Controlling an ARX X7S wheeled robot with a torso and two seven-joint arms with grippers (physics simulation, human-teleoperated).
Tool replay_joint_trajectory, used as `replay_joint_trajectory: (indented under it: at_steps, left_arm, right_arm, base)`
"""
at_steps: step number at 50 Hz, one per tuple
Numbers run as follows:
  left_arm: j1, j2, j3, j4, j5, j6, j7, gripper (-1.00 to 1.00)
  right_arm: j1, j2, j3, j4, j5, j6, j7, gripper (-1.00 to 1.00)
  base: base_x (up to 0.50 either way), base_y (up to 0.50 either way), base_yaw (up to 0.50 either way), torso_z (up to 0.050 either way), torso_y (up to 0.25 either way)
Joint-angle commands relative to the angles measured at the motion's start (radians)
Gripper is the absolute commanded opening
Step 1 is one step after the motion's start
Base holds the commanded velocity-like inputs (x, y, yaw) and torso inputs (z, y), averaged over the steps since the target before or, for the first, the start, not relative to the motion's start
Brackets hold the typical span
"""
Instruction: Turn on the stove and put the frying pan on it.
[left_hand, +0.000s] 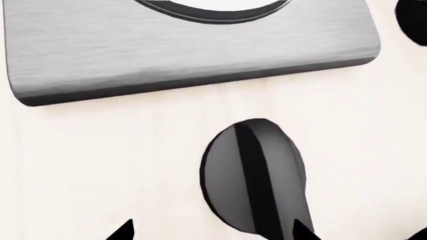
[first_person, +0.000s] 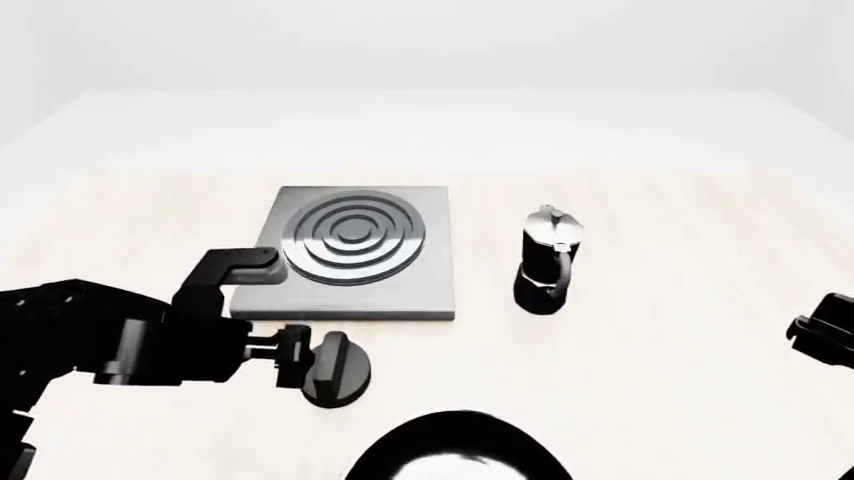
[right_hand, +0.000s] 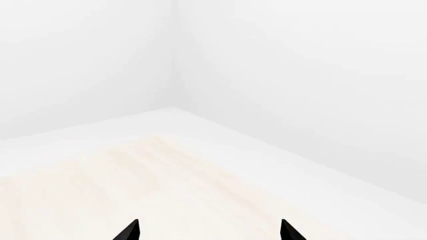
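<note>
The stove (first_person: 400, 290) is a flat grey slab with raised burner rings, lying left of centre; its near edge (left_hand: 193, 55) fills the far part of the left wrist view. Its black round knob (first_person: 336, 368) sits on the table just in front of the slab. My left gripper (first_person: 294, 358) is right beside the knob and open. In the left wrist view the knob (left_hand: 253, 175) reaches in between the two fingertips of the left gripper (left_hand: 213, 232), closer to one tip. The frying pan (first_person: 461, 452) shows its dark rim and pale inside at the near edge. My right gripper (right_hand: 210, 232) is open over bare table.
A black-and-silver moka pot (first_person: 547, 262) stands upright to the right of the stove; its dark base (left_hand: 411, 20) shows at the edge of the left wrist view. The right arm (first_person: 827, 340) is at the far right. White walls meet beyond the pale wooden table (right_hand: 133, 185).
</note>
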Motion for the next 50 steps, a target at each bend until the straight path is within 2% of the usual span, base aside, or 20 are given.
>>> replay_joint_trajectory:
  at_steps: [1,50]
  left_arm:
    - [0.002,0.007,0.015,-0.023,0.016,0.010,-0.001,1.00]
    - [-0.031,0.042,0.097,-0.063,0.056,-0.004,0.025,1.00]
  right_arm:
    - [-0.004,0.000,0.002,-0.001,0.004,-0.001,0.001,1.00]
    - [-0.008,0.003,0.006,-0.008,0.021,0.000,0.008,1.00]
  base:
    - [0.00,0.00,0.00,0.000,0.000]
    - [0.00,0.00,0.00,0.000,0.000]
